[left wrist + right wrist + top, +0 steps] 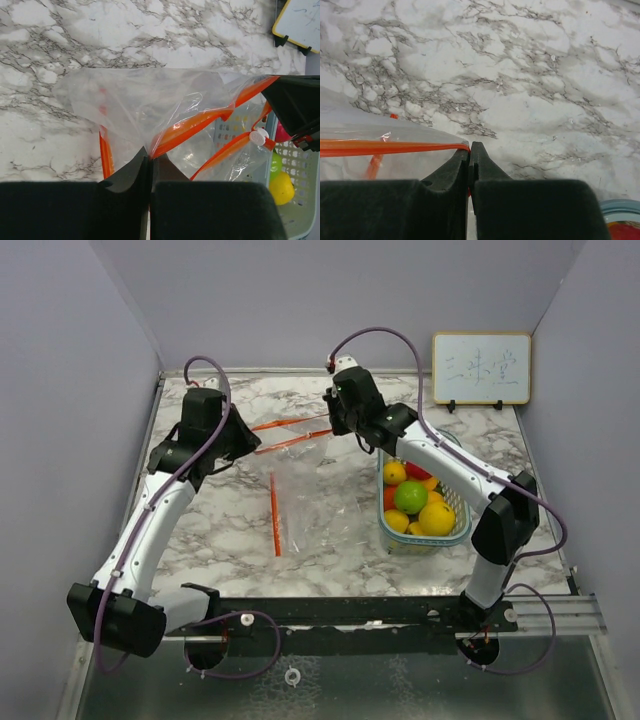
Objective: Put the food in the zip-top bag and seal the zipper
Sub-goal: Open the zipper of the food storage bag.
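My arms reach to the upper middle. My left pincer [150,167] and right pincer [470,152] each squeeze the bag [315,505].

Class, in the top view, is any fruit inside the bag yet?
No, the fruit all sits in the basket, and the clear bag beside it shows nothing inside.

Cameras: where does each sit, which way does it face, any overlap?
Top external: above and behind the bases, looking down on table, left arm, right arm, zip-top bag, basket.
Left wrist: on left arm, looks past shut left gripper at bag mouth.
Right wrist: on right arm, looks past shut right gripper at table.
Shared: both wrist views show the orange zipper.
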`<action>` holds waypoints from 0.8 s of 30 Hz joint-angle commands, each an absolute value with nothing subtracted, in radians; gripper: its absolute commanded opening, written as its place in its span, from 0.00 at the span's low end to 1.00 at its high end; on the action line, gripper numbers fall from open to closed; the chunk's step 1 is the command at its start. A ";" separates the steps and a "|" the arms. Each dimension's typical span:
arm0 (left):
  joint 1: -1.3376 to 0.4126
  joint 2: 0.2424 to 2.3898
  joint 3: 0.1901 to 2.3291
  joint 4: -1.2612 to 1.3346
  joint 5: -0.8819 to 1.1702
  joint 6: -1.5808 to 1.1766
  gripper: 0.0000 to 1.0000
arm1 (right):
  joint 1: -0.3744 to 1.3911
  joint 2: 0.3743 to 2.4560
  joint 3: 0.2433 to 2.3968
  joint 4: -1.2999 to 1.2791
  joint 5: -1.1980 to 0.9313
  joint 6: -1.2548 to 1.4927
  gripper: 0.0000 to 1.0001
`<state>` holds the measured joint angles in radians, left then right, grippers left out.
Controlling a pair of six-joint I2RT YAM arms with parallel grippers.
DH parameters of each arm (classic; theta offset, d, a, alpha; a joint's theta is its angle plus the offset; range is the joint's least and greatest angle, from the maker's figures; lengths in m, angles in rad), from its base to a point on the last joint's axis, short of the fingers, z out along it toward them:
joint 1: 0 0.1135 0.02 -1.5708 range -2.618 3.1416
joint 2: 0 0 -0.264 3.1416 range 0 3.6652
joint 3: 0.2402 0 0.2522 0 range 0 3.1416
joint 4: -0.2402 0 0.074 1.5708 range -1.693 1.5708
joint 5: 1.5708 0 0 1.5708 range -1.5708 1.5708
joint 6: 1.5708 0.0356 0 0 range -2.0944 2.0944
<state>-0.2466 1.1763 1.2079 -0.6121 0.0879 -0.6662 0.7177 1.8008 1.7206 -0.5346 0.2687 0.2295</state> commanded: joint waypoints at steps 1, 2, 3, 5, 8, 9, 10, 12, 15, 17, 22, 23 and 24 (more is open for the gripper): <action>-0.214 1.195 1.321 -0.776 -0.003 -0.533 0.00 | 0.667 1.784 1.636 -0.526 0.413 0.271 0.02; -0.215 1.208 1.346 -0.769 -0.006 -0.524 0.00 | 0.667 1.779 1.606 -0.524 0.397 0.294 0.02; -0.215 1.222 1.389 -0.756 -0.006 -0.516 0.00 | 0.666 1.774 1.583 -0.522 0.373 0.313 0.02; -0.214 1.256 1.434 -0.713 0.024 -0.500 0.00 | 0.667 1.747 1.544 -0.501 0.305 0.327 0.06; -0.215 1.324 1.466 -0.658 0.087 -0.516 0.00 | 0.666 1.692 1.543 -0.464 0.128 0.258 0.32; -0.218 1.346 1.464 -0.645 0.104 -0.525 0.00 | 0.667 1.682 1.565 -0.471 0.073 0.234 0.40; -0.228 1.366 1.456 -0.632 0.112 -0.532 0.00 | 0.667 1.676 1.599 -0.499 0.039 0.222 0.47; -0.243 1.398 1.433 -0.614 0.115 -0.536 0.00 | 0.667 1.661 1.653 -0.553 0.013 0.215 0.58; -0.268 1.443 1.401 -0.597 0.117 -0.541 0.00 | 0.666 1.628 1.696 -0.620 0.039 0.227 0.79; -0.287 1.468 1.384 -0.587 0.120 -0.540 0.00 | 0.666 1.602 1.708 -0.664 0.087 0.250 0.93; -0.322 1.518 1.381 -0.570 0.129 -0.539 0.00 | 0.637 1.562 1.739 -0.851 0.242 0.332 0.97; -0.325 1.524 1.384 -0.565 0.133 -0.537 0.00 | 0.617 1.565 1.747 -0.915 0.272 0.359 0.98; -0.328 1.528 1.386 -0.555 0.138 -0.537 0.00 | 0.595 1.569 1.747 -0.977 0.298 0.394 0.98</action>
